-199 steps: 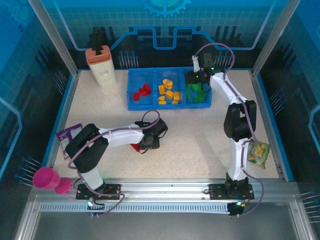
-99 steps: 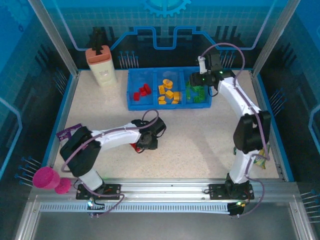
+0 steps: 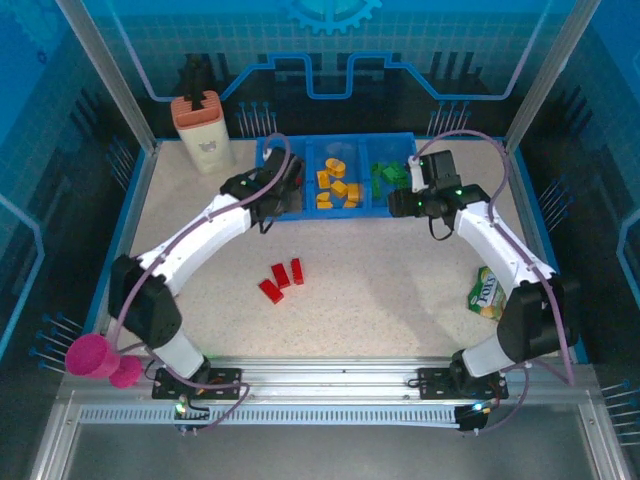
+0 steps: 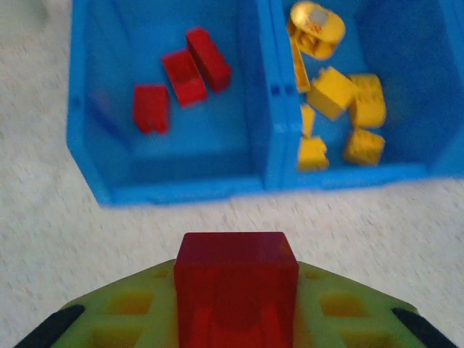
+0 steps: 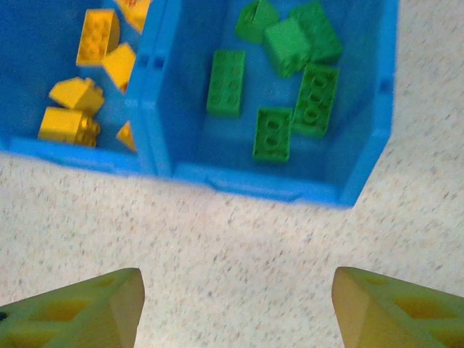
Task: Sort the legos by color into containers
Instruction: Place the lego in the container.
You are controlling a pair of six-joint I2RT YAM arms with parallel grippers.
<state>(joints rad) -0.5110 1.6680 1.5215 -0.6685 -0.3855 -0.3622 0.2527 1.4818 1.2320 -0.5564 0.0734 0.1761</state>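
Found the left gripper (image 3: 275,195) at the front of the blue tray (image 3: 340,211), by its left compartment. Seen from the left wrist: clenched on one red brick (image 4: 235,286), gripped between yellow-green fingers (image 4: 123,322) just short of the tray's front wall.

Counted three red bricks (image 4: 181,76) lying in that left compartment. Noted a group of yellow bricks (image 4: 337,98) in the middle compartment, with an orange ring (image 4: 315,25) at its far end.

Found the right gripper (image 5: 235,304) released, fingers wide apart with nothing between them, hanging over the table (image 5: 239,232) just in front of the right compartment. Counted six green bricks (image 5: 283,80) inside that compartment.

Noted three loose red bricks (image 3: 282,278) close together on the table, well apart from the tray, between the two arms.

Logged a beige bottle (image 3: 203,135) at the far left corner, a pink cup (image 3: 95,357) beyond the near left edge, and a snack bag (image 3: 485,295) beside the right arm.
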